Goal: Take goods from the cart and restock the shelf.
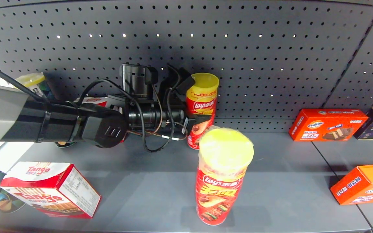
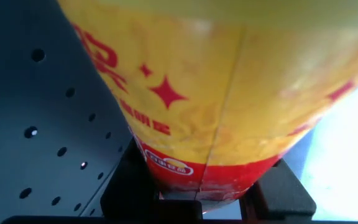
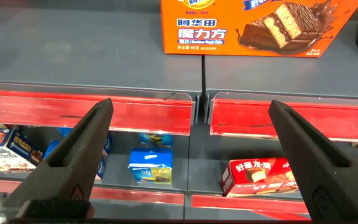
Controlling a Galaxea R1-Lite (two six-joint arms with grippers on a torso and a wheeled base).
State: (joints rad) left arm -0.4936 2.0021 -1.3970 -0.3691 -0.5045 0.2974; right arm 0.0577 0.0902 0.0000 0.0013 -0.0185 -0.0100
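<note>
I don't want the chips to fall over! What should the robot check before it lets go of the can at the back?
1. Is the left gripper around the back chip can? Ok, there is a finger on each side.
2. Is the back chip can upright? Ok.
3. Is its base down on the shelf? Ok, though the front chip can hides part of it.
4. Is the front chip can standing upright? Ok.
5. Is the right gripper open and holding nothing? Ok.
</note>
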